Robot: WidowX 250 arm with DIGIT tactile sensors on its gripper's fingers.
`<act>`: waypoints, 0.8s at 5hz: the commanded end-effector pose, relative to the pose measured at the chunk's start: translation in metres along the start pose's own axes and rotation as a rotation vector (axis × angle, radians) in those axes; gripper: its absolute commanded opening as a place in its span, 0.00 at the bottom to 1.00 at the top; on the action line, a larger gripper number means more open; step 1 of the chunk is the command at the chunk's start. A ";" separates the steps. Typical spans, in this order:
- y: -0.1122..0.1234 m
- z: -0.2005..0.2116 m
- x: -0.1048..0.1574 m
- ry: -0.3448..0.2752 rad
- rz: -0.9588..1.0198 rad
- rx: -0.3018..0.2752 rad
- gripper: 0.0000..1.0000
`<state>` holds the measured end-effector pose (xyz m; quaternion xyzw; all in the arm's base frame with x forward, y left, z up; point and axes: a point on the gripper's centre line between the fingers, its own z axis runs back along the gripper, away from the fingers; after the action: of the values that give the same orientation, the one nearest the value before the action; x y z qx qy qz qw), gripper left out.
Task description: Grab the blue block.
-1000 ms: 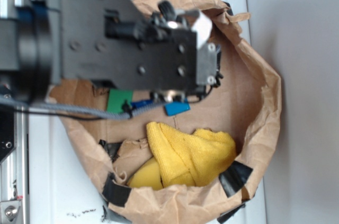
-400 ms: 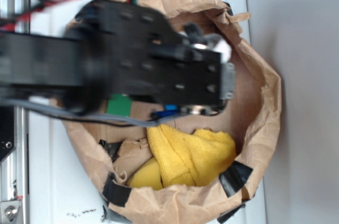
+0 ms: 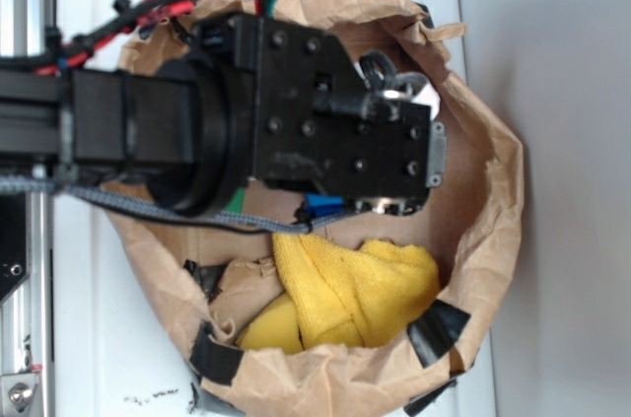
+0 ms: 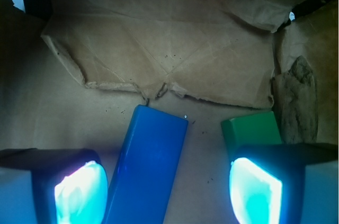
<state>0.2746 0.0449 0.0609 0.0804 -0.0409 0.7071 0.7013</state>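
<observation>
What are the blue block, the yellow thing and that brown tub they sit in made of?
The blue block looks like painted wood or hard plastic: smooth faces, crisp edges, a faint sheen. The yellow thing seems a soft cloth, fuzzy and folded. The tub is a rolled-down brown paper bag, creased and torn, patched with black tape.

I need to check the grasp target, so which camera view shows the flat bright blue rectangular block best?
The wrist view is best: the flat bright blue rectangular block lies in plain sight on the brown paper, between the open jaws and near the left one. In the exterior view the black arm hides it, except for a small blue sliver below the arm.
</observation>
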 end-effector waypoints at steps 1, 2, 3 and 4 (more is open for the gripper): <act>-0.006 0.015 0.000 0.024 0.063 -0.047 1.00; -0.012 0.018 -0.005 0.072 0.160 0.044 1.00; -0.015 0.017 -0.010 0.105 0.187 0.060 1.00; -0.014 0.010 -0.012 0.133 0.164 0.029 1.00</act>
<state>0.2907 0.0244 0.0508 0.0536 0.0271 0.7598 0.6473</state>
